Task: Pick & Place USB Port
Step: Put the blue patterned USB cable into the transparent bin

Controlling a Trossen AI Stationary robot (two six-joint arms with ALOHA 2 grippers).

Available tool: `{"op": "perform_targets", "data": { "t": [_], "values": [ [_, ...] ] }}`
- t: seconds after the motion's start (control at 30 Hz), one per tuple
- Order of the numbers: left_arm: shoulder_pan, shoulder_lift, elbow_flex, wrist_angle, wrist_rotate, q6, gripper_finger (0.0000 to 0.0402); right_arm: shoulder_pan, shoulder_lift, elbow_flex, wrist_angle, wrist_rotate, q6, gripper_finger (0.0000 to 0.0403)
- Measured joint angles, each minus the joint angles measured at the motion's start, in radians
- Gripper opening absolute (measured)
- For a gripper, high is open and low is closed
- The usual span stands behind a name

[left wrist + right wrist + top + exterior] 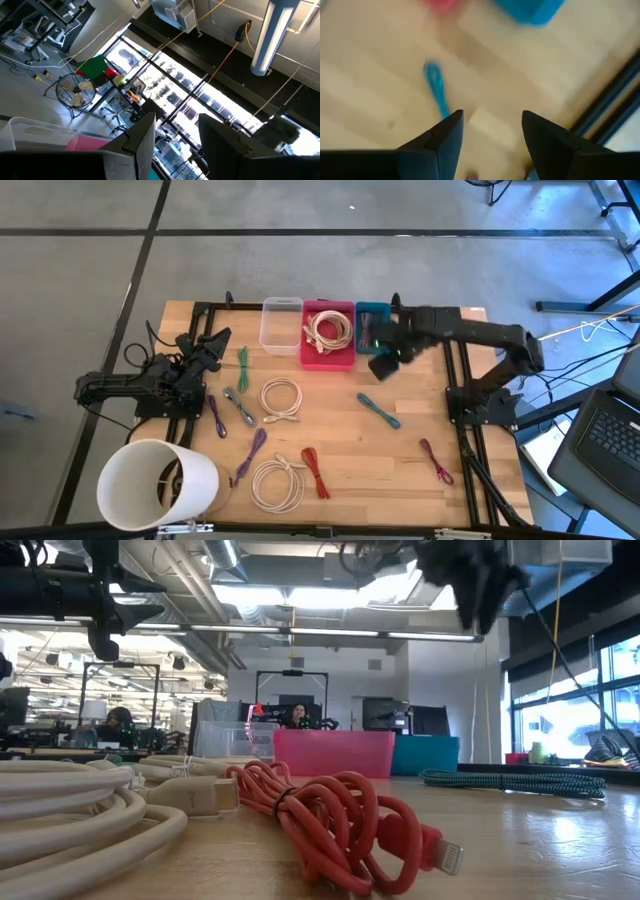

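Observation:
Several coiled and bundled cables lie flat on the wooden table (340, 440): a teal one (379, 410), a red one (316, 472), two white coils (281, 398) and purple, green and maroon ones. At the far edge stand a clear bin (281, 325), a pink bin (328, 352) holding a white cable, and a teal bin (372, 313). My right gripper (385, 363) hangs high above the table just in front of the teal bin, pointing down, open and holding nothing (492, 117); the teal cable (436, 90) lies below it. My left gripper (215, 345) rests at the table's left, open (175, 120).
A large white cylinder (155, 485) lies at the near left corner. Black frame rails (455, 380) run along the table's left and right sides. A laptop (610, 440) sits off the table to the right. In the low view the red cable (340, 825) lies nearest.

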Motion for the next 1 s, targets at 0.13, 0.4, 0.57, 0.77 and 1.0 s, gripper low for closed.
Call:
{"op": "perform_targets", "data": {
  "t": [0.13, 0.4, 0.57, 0.77, 1.0],
  "values": [
    [0.000, 0.000, 0.000, 0.000, 0.000, 0.000, 0.0143, 0.180, -0.006, -0.016, -0.022, -0.003, 0.173, 0.0204],
    [0.000, 0.000, 0.000, 0.000, 0.000, 0.000, 0.0143, 0.391, -0.001, -0.192, 0.114, -0.054, 0.362, 0.0204],
    [0.000, 0.000, 0.000, 0.000, 0.000, 0.000, 0.0143, 0.364, -0.001, -0.338, 0.294, -0.080, 0.266, 0.0204],
    [0.000, 0.000, 0.000, 0.000, 0.000, 0.000, 0.0143, 0.281, -0.001, -0.505, 0.460, -0.135, 0.101, 0.0204],
    [0.000, 0.000, 0.000, 0.000, 0.000, 0.000, 0.0143, 0.219, -0.001, -0.703, 0.743, -0.271, 0.049, 0.0204]
  ]
}}
